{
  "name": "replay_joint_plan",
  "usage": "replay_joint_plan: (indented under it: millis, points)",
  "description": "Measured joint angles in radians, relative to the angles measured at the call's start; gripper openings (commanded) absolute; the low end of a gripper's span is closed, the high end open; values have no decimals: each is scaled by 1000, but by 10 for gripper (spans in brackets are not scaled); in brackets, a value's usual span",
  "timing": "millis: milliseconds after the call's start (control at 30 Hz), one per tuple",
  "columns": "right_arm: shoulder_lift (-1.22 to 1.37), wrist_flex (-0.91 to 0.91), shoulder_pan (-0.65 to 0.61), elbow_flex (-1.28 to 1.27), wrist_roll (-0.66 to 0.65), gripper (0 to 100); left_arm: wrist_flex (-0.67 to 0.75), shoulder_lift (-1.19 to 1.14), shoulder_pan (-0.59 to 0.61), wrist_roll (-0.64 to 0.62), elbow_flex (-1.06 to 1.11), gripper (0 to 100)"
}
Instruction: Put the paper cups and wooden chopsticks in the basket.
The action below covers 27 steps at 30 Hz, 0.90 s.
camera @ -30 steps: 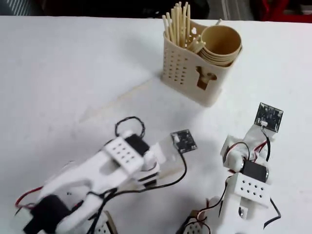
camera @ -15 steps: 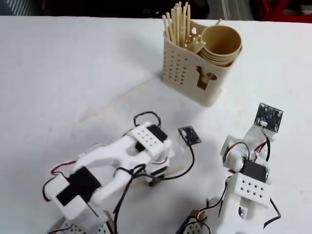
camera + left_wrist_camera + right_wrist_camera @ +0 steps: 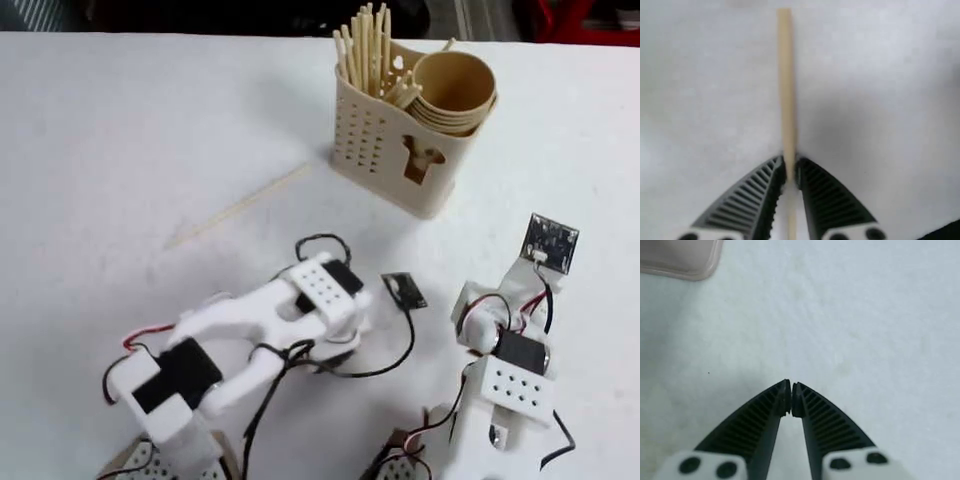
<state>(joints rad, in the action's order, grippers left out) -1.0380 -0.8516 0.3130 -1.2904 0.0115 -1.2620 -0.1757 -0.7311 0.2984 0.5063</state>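
In the left wrist view my left gripper is shut on a wooden chopstick that points straight away from the fingertips over the white table. In the high view the left arm is low at the front middle, covering its own gripper. Another chopstick lies loose on the table, left of the basket. The cream basket holds a stack of paper cups and several upright chopsticks. My right gripper is shut on nothing, above bare table.
The right arm is folded at the front right, below the basket. A pale rounded corner shows at the far edge of the right wrist view. The white table stretches wide to the left.
The left arm has shifted slightly right and forward at the front of the table. The right arm has not moved.
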Motion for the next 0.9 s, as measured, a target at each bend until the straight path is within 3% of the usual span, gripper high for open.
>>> replay_joint_plan:
  millis: [467, 633, 900]
  points:
    - [0, 0, 8, 0, 0, 18, -371, -3, 18, 0, -443, 23]
    - [0, 0, 28, 0, 0, 18, -479, -3, 94, 77, -661, 23]
    - [0, 0, 26, 0, 0, 18, -516, -3, 164, 100, -1040, 23]
